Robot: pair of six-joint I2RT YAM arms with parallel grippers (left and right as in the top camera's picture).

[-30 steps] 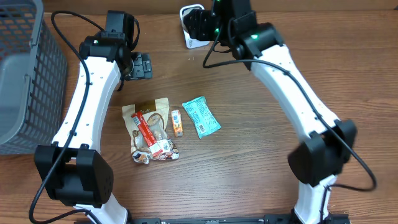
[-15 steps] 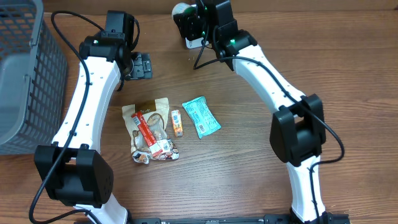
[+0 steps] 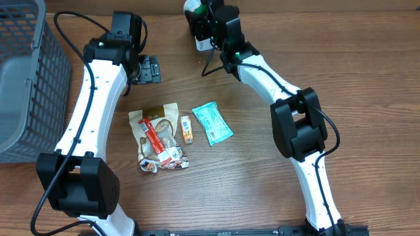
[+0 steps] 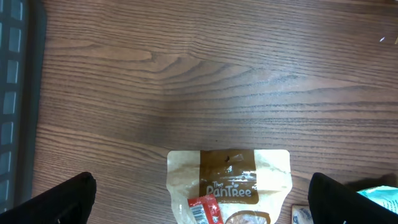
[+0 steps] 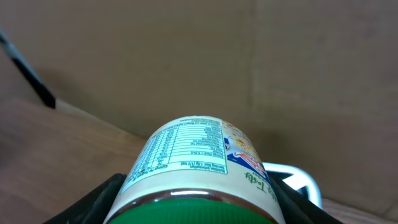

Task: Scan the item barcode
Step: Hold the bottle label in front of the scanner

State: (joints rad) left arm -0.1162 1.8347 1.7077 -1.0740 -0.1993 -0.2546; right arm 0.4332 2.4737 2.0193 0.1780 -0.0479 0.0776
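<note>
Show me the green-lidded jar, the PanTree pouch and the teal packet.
green-lidded jar (image 5: 186, 148): right wrist view, on its nutrition label.
PanTree pouch (image 4: 229, 179): left wrist view, on its brown printed panel.
teal packet (image 3: 212, 123): overhead view, on its middle.

Soft, even light on all three of my feeds, no hard glare.
From overhead the wooden table (image 3: 367, 78) is evenly bright, shadows only faint. On my left wrist feed the grain ahead of the jaws is sharp, the dark fingertips (image 4: 56, 199) blurred. On the right wrist, the jar (image 5: 205, 171) between the jaws has a crisp label (image 5: 180, 149), its green lid (image 5: 193, 210) smeared nearest the lens.
</note>
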